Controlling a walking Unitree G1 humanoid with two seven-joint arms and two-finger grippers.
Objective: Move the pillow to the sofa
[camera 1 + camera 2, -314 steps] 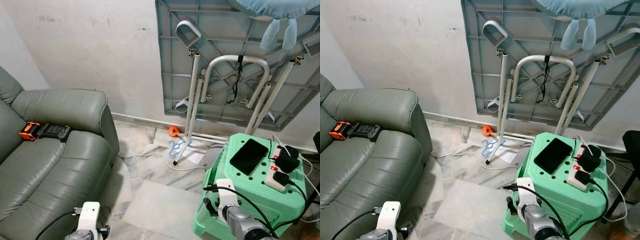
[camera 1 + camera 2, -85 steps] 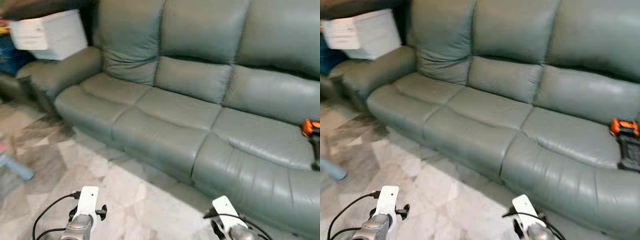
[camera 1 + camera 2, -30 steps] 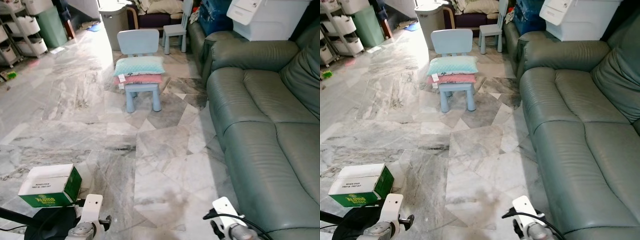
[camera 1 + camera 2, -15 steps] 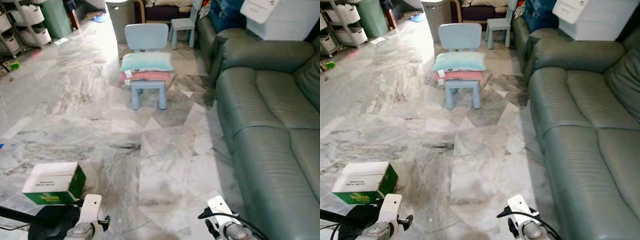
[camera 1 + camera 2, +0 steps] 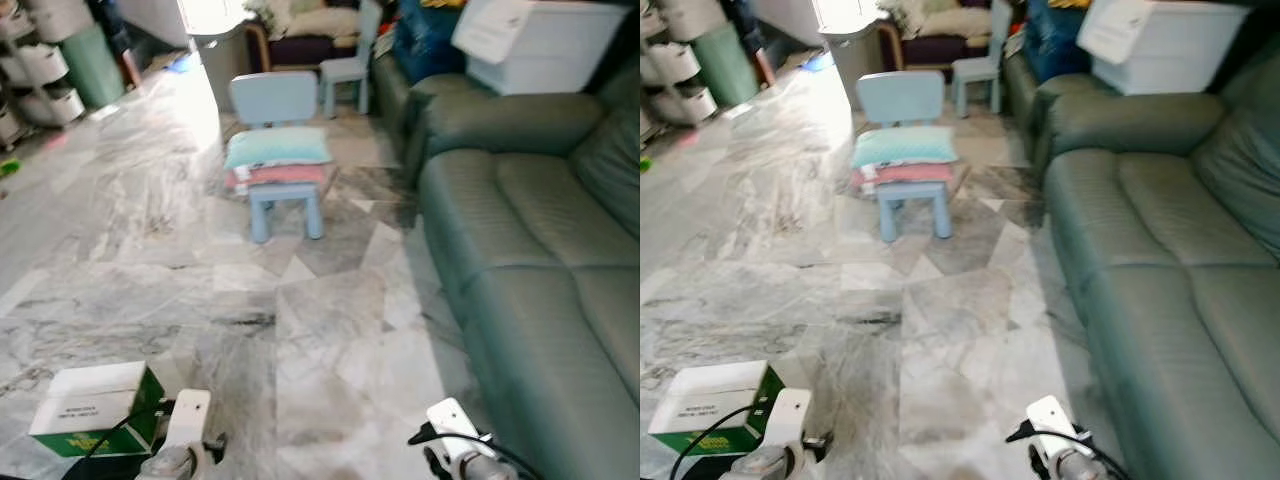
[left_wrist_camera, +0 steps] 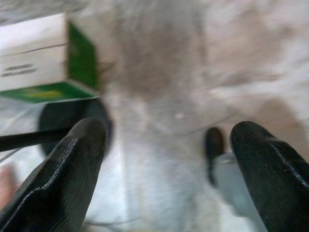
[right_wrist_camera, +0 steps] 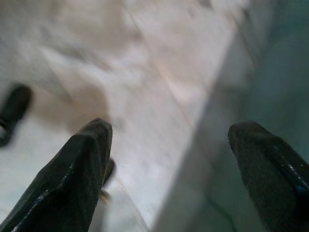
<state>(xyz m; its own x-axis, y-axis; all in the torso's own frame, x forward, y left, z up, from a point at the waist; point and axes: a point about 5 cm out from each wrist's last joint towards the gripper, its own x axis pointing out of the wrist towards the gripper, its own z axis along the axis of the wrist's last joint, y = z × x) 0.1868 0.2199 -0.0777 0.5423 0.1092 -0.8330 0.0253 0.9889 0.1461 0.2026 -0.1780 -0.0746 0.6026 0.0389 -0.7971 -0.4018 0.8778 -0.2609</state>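
A light teal pillow [image 5: 278, 148] lies on top of a pink pillow [image 5: 285, 175] on the seat of a small pale blue chair [image 5: 276, 101], a few steps ahead on the marble floor. The grey-green leather sofa [image 5: 540, 260] runs along my right. Both arms hang low at the bottom edge of the eye views. In the left wrist view my left gripper [image 6: 169, 159] is open over bare floor. In the right wrist view my right gripper [image 7: 171, 164] is open too, beside the sofa's base.
A green and white cardboard box [image 5: 95, 408] sits on the floor by my left arm. A white storage box [image 5: 545, 42] rests on the sofa's far armrest. A second small chair [image 5: 355, 60], a bin [image 5: 222, 52] and shelves with containers [image 5: 40, 60] stand further back.
The camera has shifted slightly since half a second ago: the chair with the pillows sits a little further left and lower. Earlier I turned from the wall past the sofa.
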